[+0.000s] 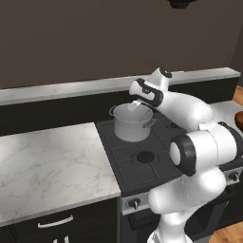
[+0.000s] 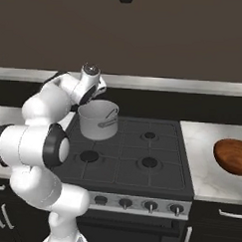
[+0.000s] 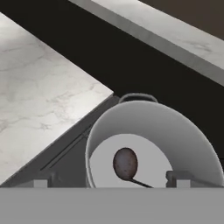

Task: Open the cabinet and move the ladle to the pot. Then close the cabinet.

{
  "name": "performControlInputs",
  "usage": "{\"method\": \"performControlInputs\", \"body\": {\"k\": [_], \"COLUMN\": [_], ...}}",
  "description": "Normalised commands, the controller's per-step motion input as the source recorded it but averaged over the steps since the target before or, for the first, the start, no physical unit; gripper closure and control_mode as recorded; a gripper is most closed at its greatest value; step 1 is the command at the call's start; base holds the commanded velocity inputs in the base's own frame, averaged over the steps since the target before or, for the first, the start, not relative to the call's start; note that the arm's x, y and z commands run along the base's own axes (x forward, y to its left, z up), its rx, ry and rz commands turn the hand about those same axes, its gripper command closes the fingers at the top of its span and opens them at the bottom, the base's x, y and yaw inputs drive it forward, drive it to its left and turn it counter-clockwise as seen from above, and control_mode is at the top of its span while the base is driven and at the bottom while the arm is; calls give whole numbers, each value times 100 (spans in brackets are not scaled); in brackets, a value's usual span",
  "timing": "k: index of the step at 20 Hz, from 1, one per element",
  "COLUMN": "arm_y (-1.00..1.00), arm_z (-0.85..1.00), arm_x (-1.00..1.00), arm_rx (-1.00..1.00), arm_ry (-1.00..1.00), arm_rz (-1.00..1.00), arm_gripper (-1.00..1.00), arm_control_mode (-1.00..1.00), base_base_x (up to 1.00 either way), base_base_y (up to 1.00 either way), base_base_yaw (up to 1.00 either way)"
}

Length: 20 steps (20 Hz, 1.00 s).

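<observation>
A small silver-grey metal pot [image 1: 132,123], a plain cylinder with smooth walls and a thin loop handle on its rim, stands on the rear left burner of a black gas stove [image 2: 141,159]. The stove top is dark, ridged with cast grates over round burners, and a row of round metal knobs runs along its front edge.

Inside the pot lies the ladle [image 3: 125,163]. Its bowl is a dark, mottled brown oval resting on the pot's flat pale bottom, and its thin handle runs from the bowl toward the pot's wall. From the right base view the handle leans against the inner wall and reaches up to the rim.

The gripper [image 3: 112,178] hangs directly above the pot's open mouth. Its two small grey fingertips stand wide apart, one over each side of the pot, and nothing is between them; the ladle lies free below.

To the left of the pot, a white marble counter [image 1: 47,166] with faint grey veining meets the stove. Behind the pot runs a dark backsplash topped by a pale stone ledge. Far to the right of the pot, on another stretch of marble, sits a smooth rounded brown wooden bowl [image 2: 232,156].
</observation>
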Motion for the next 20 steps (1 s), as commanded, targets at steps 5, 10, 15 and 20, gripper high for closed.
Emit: {"method": "performControlInputs", "body": {"k": [5,10,15,20], "arm_y": [0,-26,-65,-70], "arm_z": [100,93,50,11], "arm_x": [-100,-100,-100,-100], "arm_rx": [5,0,0,0], "arm_ry": [0,0,3,13], "arm_rz": [0,-7,-22,-32], "arm_gripper": [-100,-100,-100,-100], "arm_control_mode": [-100,-100,-100,-100], "base_base_x": [0,0,0,0], "base_base_y": [0,0,0,0], "base_base_yaw": [0,0,0,0]}}
